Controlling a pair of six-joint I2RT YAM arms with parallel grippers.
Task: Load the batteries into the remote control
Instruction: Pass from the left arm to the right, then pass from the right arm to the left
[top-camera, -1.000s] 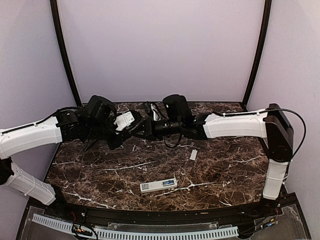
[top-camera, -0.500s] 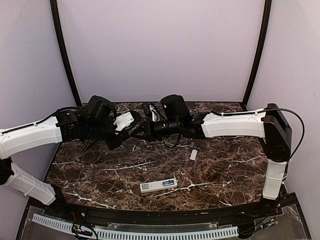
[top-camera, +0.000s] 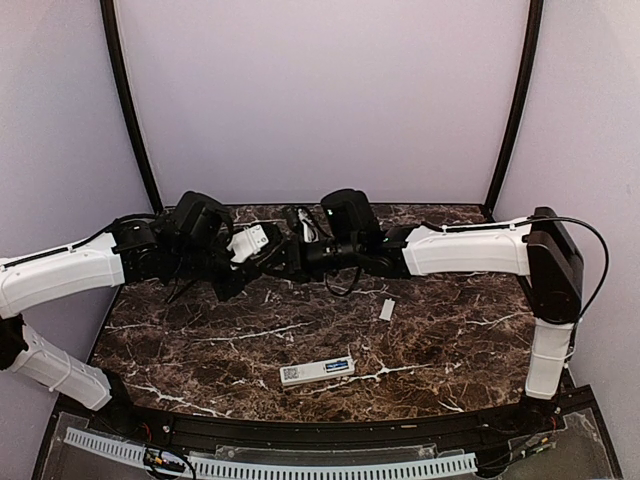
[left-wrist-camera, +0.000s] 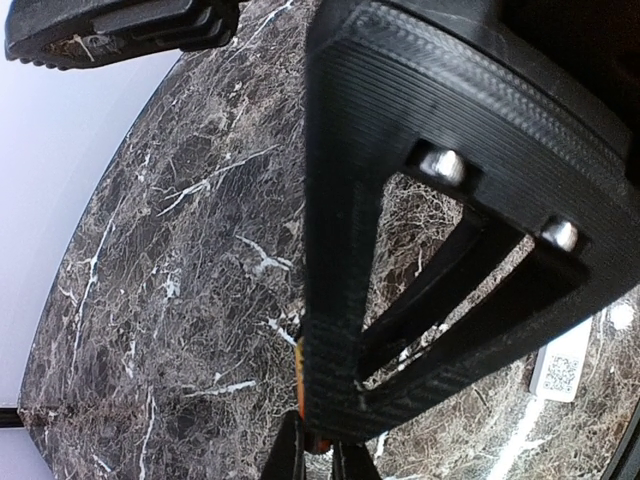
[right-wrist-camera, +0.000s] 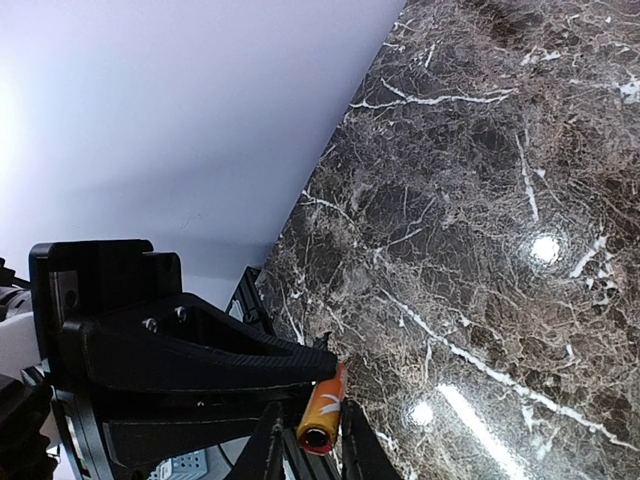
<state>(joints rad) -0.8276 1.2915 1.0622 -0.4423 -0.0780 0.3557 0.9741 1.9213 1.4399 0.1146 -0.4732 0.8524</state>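
Note:
An orange battery (right-wrist-camera: 322, 410) hangs in mid-air over the back of the table, where both grippers meet. My left gripper (left-wrist-camera: 318, 450) is shut on it; only an orange sliver of the battery (left-wrist-camera: 299, 375) shows there behind the right finger (left-wrist-camera: 340, 250). My right gripper (right-wrist-camera: 308, 420) stands around the same battery's near end, open by a narrow gap at the sides. In the top view the left gripper (top-camera: 270, 256) and right gripper (top-camera: 287, 254) overlap and hide the battery. The white remote control (top-camera: 317, 370) lies back up near the front edge.
A small pale cover piece (top-camera: 387, 309) lies on the marble right of centre. The remote's labelled end (left-wrist-camera: 560, 370) shows below the grippers. Purple walls close the table at the back and sides.
The right arm has edged a little to the left towards the left gripper. The right jaws closed in on the battery and have since parted slightly. The left arm has stayed put.

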